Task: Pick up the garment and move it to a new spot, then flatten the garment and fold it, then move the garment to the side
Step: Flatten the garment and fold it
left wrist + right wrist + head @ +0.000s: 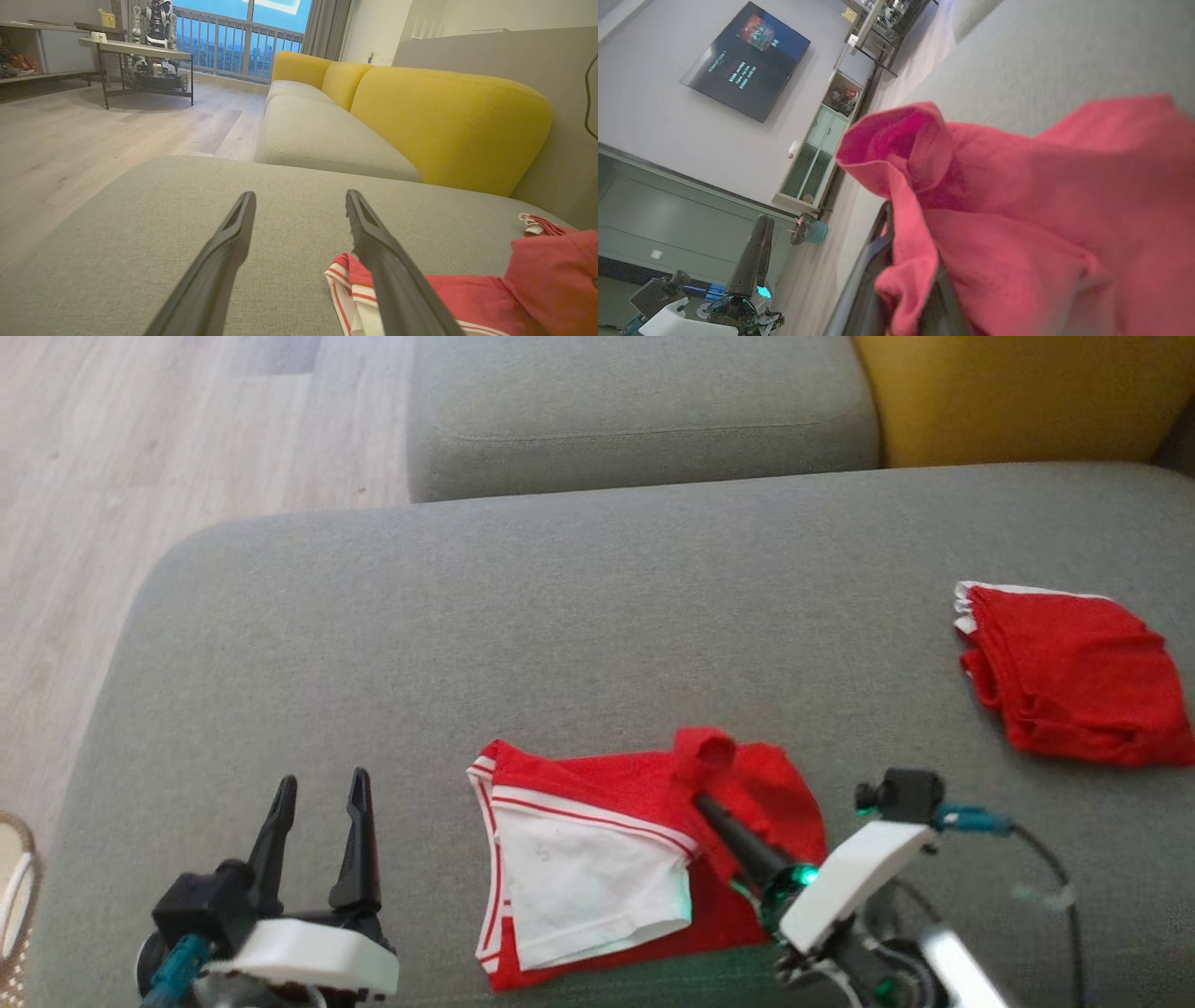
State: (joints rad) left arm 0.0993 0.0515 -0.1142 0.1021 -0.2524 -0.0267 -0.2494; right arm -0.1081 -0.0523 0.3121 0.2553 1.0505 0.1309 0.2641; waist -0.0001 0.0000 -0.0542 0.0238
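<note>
The garment [607,859], red with a white panel and red-and-white striped trim, lies half folded on the grey ottoman [560,616], near its front edge. My right gripper [702,800] is shut on a red fold of it, and that fold stands up in a small hump above the rest. In the right wrist view the red cloth [1017,210] drapes over my dark fingers [871,254] and hides their tips. My left gripper [317,807] is open to the garment's left, apart from it and with nothing between its fingers. The left wrist view shows the garment's striped edge [345,289] beside my right-hand finger.
A second red garment [1074,677] lies folded at the ottoman's right. Behind the ottoman are a grey sofa seat [635,411] and a yellow backrest [1018,392]. Wood floor [140,448] drops off to the left. A basket rim [14,896] shows at the lower left.
</note>
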